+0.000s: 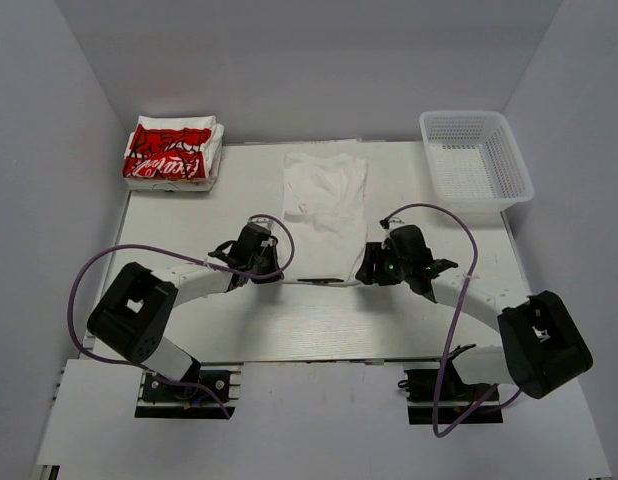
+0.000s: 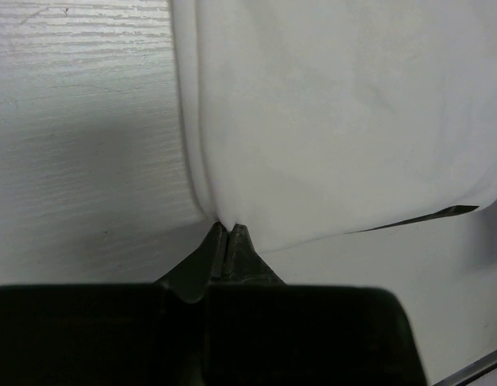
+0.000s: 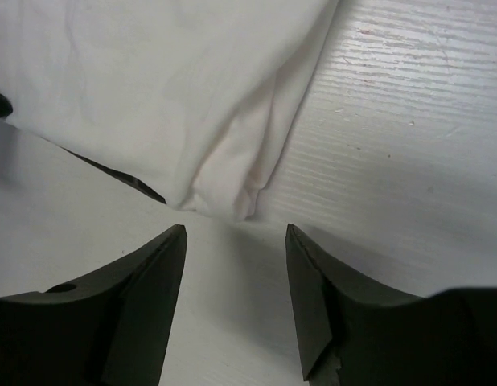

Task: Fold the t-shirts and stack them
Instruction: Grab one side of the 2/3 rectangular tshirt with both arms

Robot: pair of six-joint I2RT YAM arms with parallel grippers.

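Note:
A plain white t-shirt [image 1: 325,210] lies lengthwise on the middle of the table, folded into a long strip. My left gripper [image 1: 272,270] is shut on its near left corner; the left wrist view shows the cloth [image 2: 329,121] pinched at the closed tips of my left gripper [image 2: 227,228]. My right gripper [image 1: 370,272] is open just short of the near right corner; the right wrist view shows that corner [image 3: 224,197] bunched in folds between and just beyond the tips of my right gripper [image 3: 236,232]. A stack of folded t-shirts with red print [image 1: 172,153] sits at the far left.
A white mesh basket [image 1: 475,158] stands at the far right corner of the table [image 1: 189,215]. Purple cables loop from both arms. White walls close in the back and sides.

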